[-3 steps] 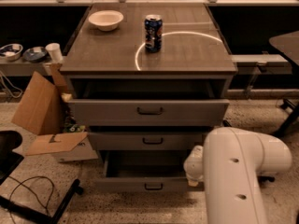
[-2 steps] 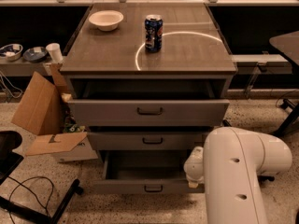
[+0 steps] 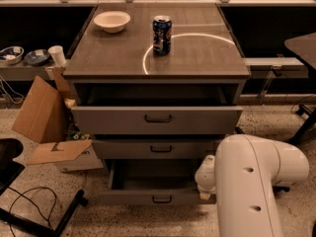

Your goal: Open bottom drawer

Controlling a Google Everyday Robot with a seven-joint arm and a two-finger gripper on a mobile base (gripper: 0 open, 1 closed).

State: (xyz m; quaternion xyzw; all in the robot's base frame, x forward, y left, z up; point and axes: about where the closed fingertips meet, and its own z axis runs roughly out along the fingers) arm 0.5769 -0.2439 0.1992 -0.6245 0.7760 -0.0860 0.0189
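The bottom drawer (image 3: 157,197) is the lowest of three in the grey cabinet (image 3: 157,63). It stands pulled out, its plain grey tray (image 3: 153,176) showing behind the narrow front with a small black bar handle (image 3: 162,199). My gripper (image 3: 205,180) is at the drawer's right end, just above the front's right corner, at the tip of my large white arm (image 3: 256,181). The arm covers most of it.
The top drawer (image 3: 157,119) is also pulled out and the middle drawer (image 3: 160,148) a little. A white bowl (image 3: 112,20) and a blue can (image 3: 162,35) stand on the cabinet top. Cardboard boxes (image 3: 47,117) lie at the left. A black chair base (image 3: 34,216) and cables lie at the lower left.
The bottom drawer's front has come slightly further out toward the camera. My arm has barely moved.
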